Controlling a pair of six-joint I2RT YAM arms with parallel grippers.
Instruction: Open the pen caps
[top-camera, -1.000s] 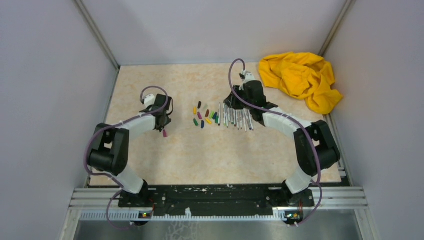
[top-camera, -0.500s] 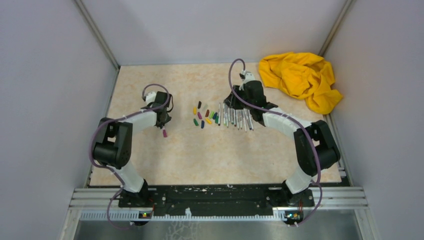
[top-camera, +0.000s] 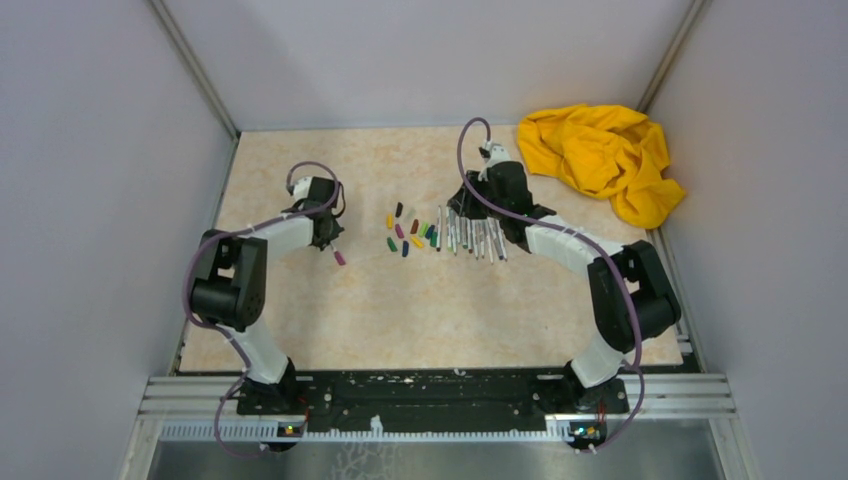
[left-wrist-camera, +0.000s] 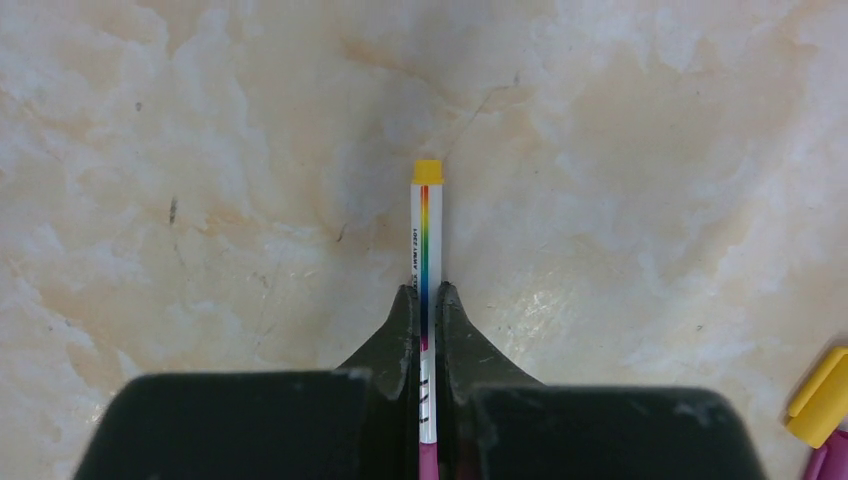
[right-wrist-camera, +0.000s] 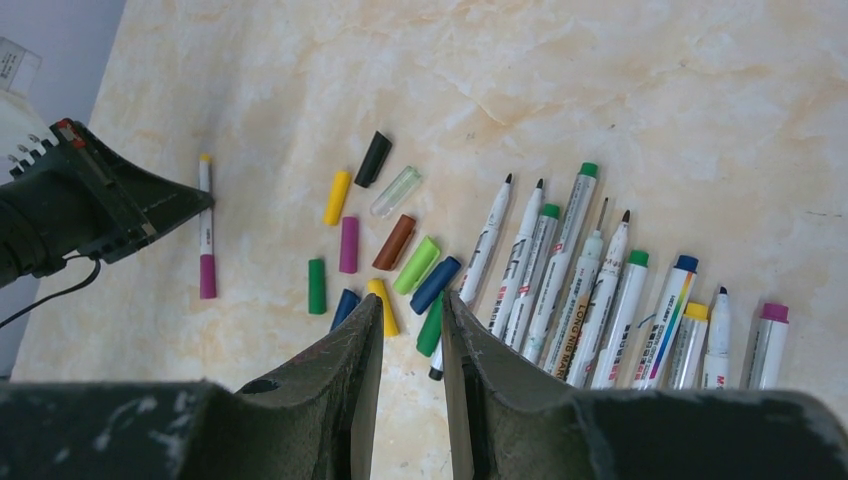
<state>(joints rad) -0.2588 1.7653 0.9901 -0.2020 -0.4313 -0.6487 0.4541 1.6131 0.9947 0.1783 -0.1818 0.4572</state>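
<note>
Two black fingers of the left pincer (left-wrist-camera: 425, 300) are pressed together on the white barrel of a pen (left-wrist-camera: 425, 230), gripping it partway along its rainbow stripe. The pen's yellow end points away from the wrist, and its magenta cap (right-wrist-camera: 207, 275) is on the opposite end, behind the grip. From the right wrist view this pen sits alone at the left of the bench (top-camera: 430, 310), well apart from the other pens; whether it rests on the surface or is raised off it I cannot tell. The right pincer (right-wrist-camera: 412, 335) hangs with its jaws parted by a narrow gap and nothing between them, above the far ends of the pens, to the right of the loose pen caps (right-wrist-camera: 348, 244). These lie scattered on the bench between the two arms: black, clear, two yellow, purple, brown, light green, blue, dark blue and two darker green ones, some touching each other. A green cap and a blue one show in the gap between the right fingers (right-wrist-camera: 365, 345). Just to the right of the caps lies a row of pens (right-wrist-camera: 560, 280), side by side and fanned slightly, several with bare dark tips pointing away. At the far right corner of the bench sits a crumpled yellow cloth (top-camera: 600, 160).
</note>
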